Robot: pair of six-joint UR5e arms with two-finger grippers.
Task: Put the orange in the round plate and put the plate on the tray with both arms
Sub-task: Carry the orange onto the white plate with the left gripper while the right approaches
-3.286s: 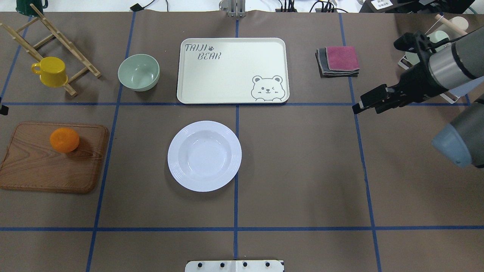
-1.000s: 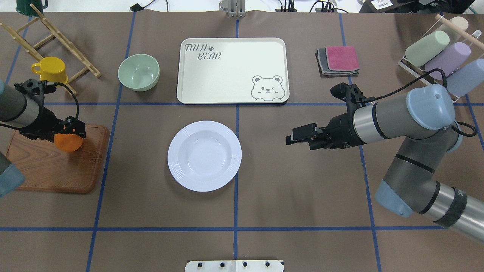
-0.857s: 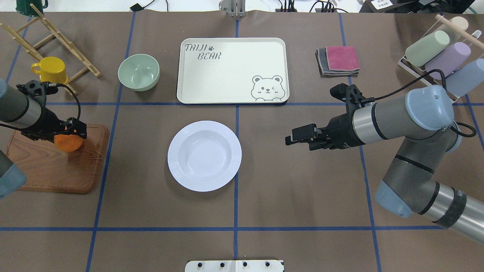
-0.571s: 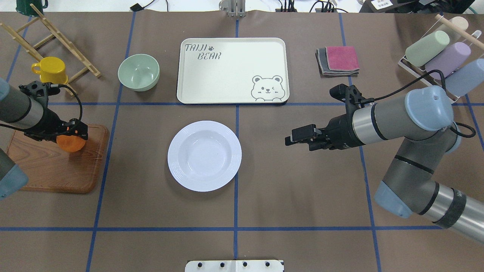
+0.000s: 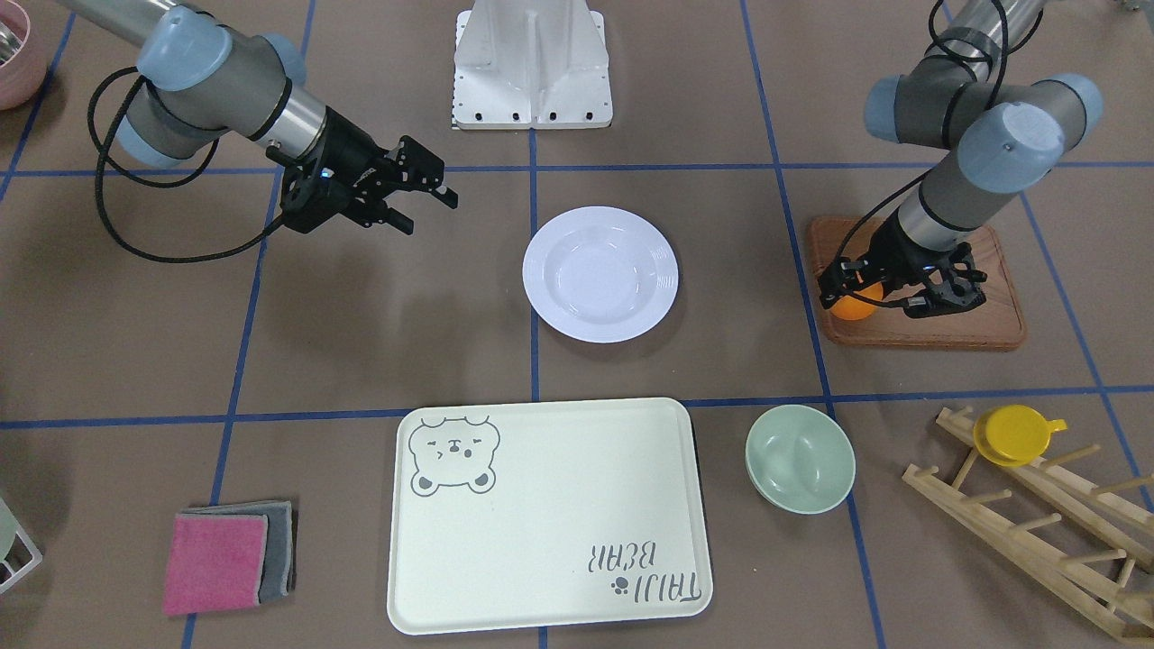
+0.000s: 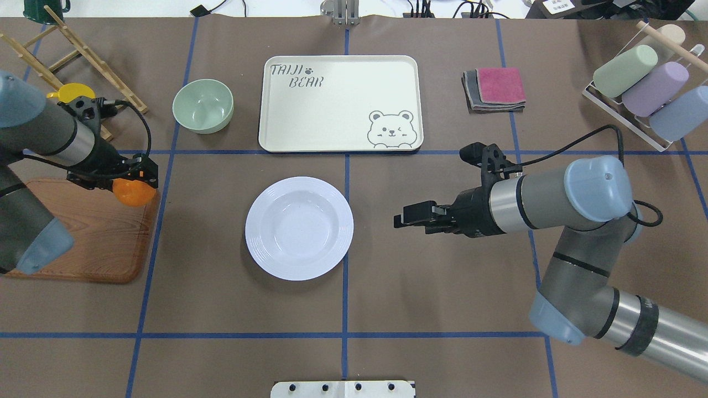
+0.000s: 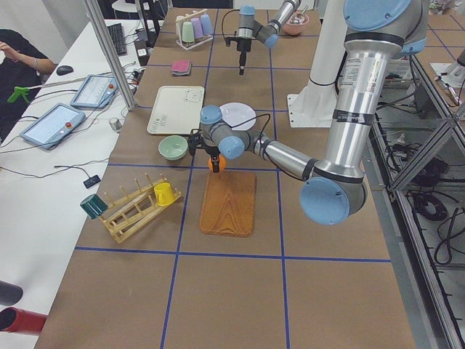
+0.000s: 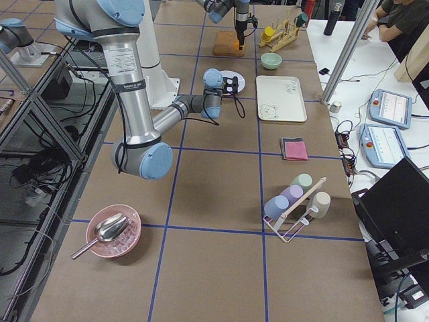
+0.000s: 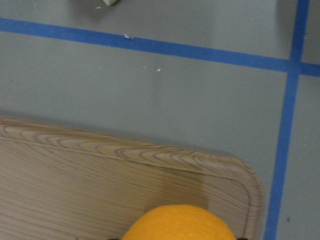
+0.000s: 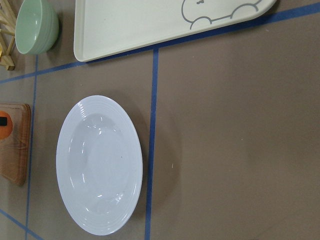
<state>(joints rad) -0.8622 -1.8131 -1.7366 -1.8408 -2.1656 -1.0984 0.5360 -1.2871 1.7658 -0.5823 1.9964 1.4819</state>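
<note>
The orange (image 6: 133, 193) hangs just above the far right corner of the wooden board (image 6: 83, 237), and my left gripper (image 6: 134, 185) is shut on it. In the left wrist view the orange (image 9: 177, 223) pokes in at the middle of the bottom edge, with the board's corner (image 9: 100, 180) above and to the right of it. The empty white round plate (image 6: 299, 228) lies at the table's middle. My right gripper (image 6: 399, 217) hovers open to the right of the plate, apart from it. The cream tray (image 6: 340, 102) with the bear drawing lies empty behind the plate.
A pale green bowl (image 6: 203, 105) stands left of the tray. A wooden rack (image 6: 83, 61) with a yellow cup (image 6: 69, 93) is at the far left. Folded cloths (image 6: 495, 88) and a cup rack (image 6: 644, 88) are at the far right.
My left gripper has lifted the orange off the board and carried it right and away, to over the board's corner. The right arm has moved left, nearer the plate.
</note>
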